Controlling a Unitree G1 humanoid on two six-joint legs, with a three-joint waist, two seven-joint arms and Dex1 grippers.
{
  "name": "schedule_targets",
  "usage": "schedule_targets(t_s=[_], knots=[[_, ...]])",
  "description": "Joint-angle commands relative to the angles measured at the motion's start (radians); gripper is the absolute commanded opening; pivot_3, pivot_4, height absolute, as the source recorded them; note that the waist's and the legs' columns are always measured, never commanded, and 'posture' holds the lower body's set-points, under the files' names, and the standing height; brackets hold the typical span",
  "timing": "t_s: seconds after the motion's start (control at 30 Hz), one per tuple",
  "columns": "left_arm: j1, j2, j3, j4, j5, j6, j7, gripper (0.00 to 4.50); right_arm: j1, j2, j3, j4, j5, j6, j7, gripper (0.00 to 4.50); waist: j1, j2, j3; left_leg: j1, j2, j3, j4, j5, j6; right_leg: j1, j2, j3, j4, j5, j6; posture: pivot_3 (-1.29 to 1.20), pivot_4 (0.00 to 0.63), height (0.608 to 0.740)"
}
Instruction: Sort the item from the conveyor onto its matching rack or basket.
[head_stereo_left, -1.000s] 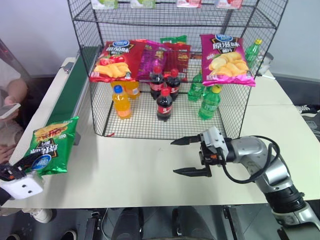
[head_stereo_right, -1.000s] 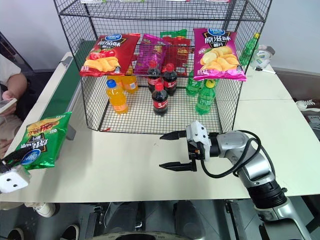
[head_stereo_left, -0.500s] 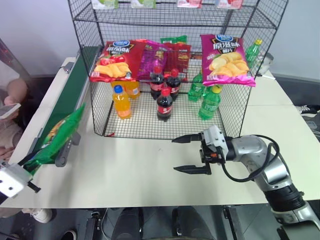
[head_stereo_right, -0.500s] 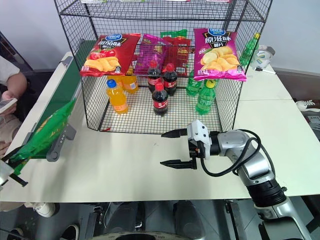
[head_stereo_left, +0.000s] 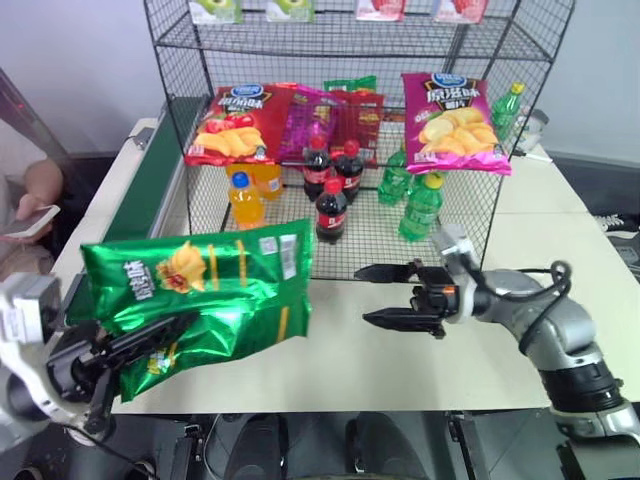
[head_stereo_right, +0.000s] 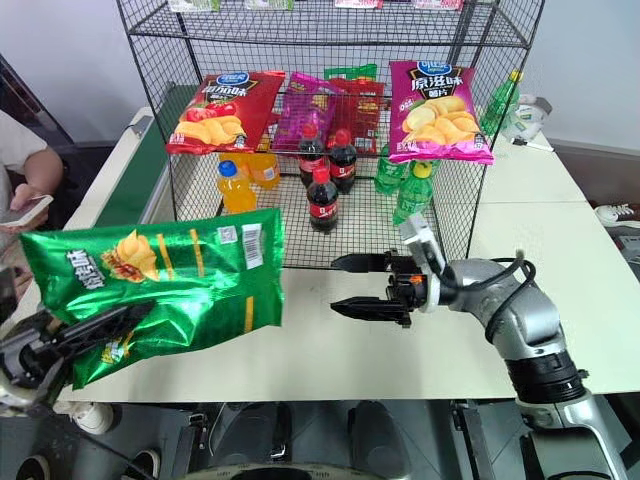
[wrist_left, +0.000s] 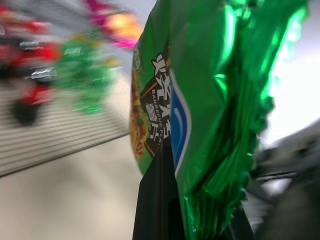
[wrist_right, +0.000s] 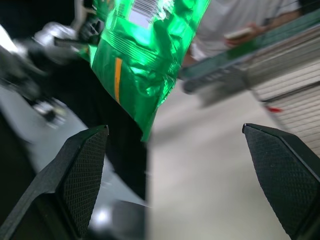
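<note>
A pale cream table (head_stereo_left: 560, 200) is seen under even, bright light. A plain light wall (head_stereo_left: 70, 50) is set behind it. Dark floor (head_stereo_right: 590, 160) is glimpsed at far right. A seated person (head_stereo_right: 20, 165) is placed at left, a phone (head_stereo_right: 28, 210) held.

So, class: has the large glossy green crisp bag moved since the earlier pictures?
Yes. The green crisp bag, held by the left gripper, has swung away from the dark green conveyor toward the open right gripper.

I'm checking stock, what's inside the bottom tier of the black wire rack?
In the rack: orange drink bottles, three cola bottles and green bottles. Crisp bags hanging over the tier above cover whatever stands further back.
</note>
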Motion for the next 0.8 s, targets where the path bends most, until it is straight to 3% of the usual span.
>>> schedule_targets(t_s=[0.03, 0.17, 0.2, 0.43, 0.8], knots=[[-0.136, -0.009, -0.081, 0.081, -0.098, 0.127, -0.009, 0.04, 0.007, -0.007, -0.069, -0.033, 0.127, 0.117, -0.036, 4.5, 0.001, 0.0, 0.0, 0.0, 0.0, 0.0, 0.0, 0.0, 0.0, 0.0, 0.001, 0.0, 0.0, 0.0, 0.0, 0.0, 0.15, 0.739], [-0.263, -0.041, -0.174, 0.117, -0.128, 0.25, -0.018, 0.04, -0.007, 0.053, -0.113, -0.073, 0.27, 0.206, -0.134, 4.5, -0.006, 0.0, 0.0, -0.001, 0.001, 0.0, -0.001, 0.0, 0.0, -0.002, 0.003, 0.002, -0.001, 0.0, 0.0, 0.0, 0.15, 0.739], [-0.293, -0.063, -0.213, 0.116, -0.081, 0.261, -0.029, 0.04, -0.009, 0.066, -0.108, -0.094, 0.282, 0.213, -0.151, 4.5, -0.006, 0.0, 0.0, -0.002, 0.001, 0.0, -0.001, 0.0, 0.0, -0.003, 0.003, 0.002, -0.001, 0.0, 0.0, 0.0, 0.15, 0.739], [-0.451, -0.179, -0.332, 0.178, 0.056, 0.338, -0.068, 0.04, -0.022, 0.125, -0.023, -0.135, 0.246, 0.224, -0.192, 4.5, -0.001, 0.0, 0.0, -0.003, 0.001, 0.0, -0.001, 0.0, 0.0, -0.004, 0.003, 0.002, -0.001, 0.0, 0.001, 0.0, 0.15, 0.739], [-0.535, -0.294, -0.413, 0.211, 0.4, 0.25, -0.178, 0.04, -0.075, 0.136, 0.009, -0.126, 0.318, 0.34, -0.196, 4.5, -0.001, 0.0, 0.0, -0.004, 0.001, 0.0, -0.002, 0.0, 0.0, -0.004, 0.003, 0.002, -0.002, 0.0, 0.001, 0.0, 0.15, 0.739]])
